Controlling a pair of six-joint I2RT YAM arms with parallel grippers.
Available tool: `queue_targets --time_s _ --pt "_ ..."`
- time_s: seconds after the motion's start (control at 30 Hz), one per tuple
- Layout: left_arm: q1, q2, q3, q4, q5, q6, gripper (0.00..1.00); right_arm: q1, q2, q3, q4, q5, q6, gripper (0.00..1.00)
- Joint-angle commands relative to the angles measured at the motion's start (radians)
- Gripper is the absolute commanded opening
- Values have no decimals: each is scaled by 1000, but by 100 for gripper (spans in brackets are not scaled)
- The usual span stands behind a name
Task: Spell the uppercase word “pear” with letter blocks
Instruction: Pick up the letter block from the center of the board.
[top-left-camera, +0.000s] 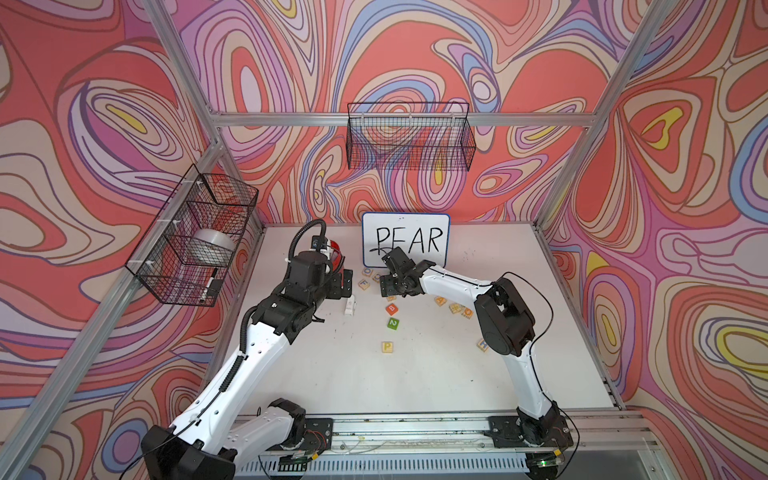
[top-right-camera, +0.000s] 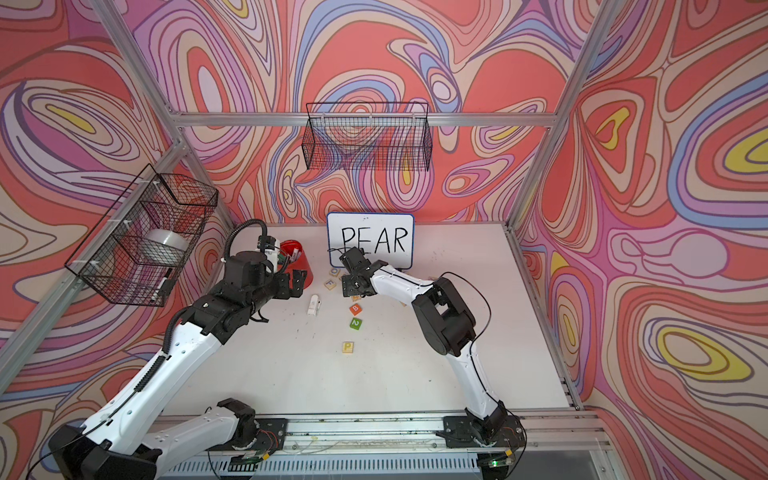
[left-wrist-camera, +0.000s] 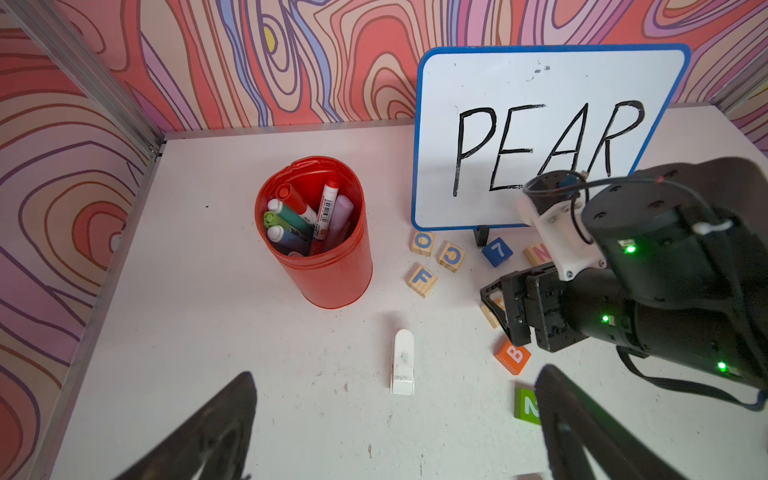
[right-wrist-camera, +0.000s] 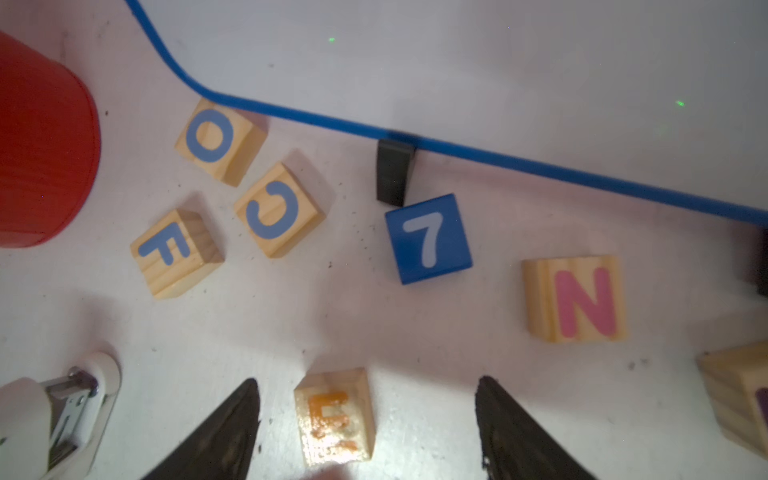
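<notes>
The E block (right-wrist-camera: 334, 415), pale wood with an orange E, lies on the table between the fingers of my right gripper (right-wrist-camera: 368, 386). The jaws stand open with a gap on both sides of it. In both top views this gripper (top-left-camera: 388, 291) hangs low in front of the whiteboard. The P block (top-left-camera: 387, 347) (top-right-camera: 348, 347) lies alone nearer the front. An orange-lettered block, seemingly the A (top-left-camera: 440, 300), sits beside the right forearm. I cannot pick out the R block. My left gripper (left-wrist-camera: 395, 372) (top-left-camera: 344, 284) is open and holds nothing, above a white stapler (left-wrist-camera: 402, 361).
A red cup of markers (left-wrist-camera: 316, 232) stands left of the PEAR whiteboard (top-left-camera: 405, 241). Wooden O (right-wrist-camera: 212, 137), C (right-wrist-camera: 274, 210), F (right-wrist-camera: 170, 249) and N (right-wrist-camera: 582, 301) blocks, a blue 7 cube (right-wrist-camera: 428, 239), an orange cube (top-left-camera: 391, 309) and a green 2 cube (top-left-camera: 393, 323) lie around.
</notes>
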Motion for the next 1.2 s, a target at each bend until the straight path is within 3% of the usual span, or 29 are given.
queue_targets --time_s 0.0,0.33,0.63,0.87,1.0,1.17 --pt "4 3 34 -34 -22 -10 100 13 36 29 -53 22 -24 80" --pt "3 7 36 -35 -28 -9 100 41 90 70 -86 57 -24 65" --pt "3 10 35 -38 -26 -10 100 56 86 63 -79 106 28 39" --pt "4 8 38 -39 -5 -19 100 58 -18 -6 -52 149 103 28" --pt "4 9 41 -41 27 -28 100 61 -135 -77 -59 195 155 27" --pt "2 5 52 -50 63 -51 100 68 -285 -219 -81 127 200 27"
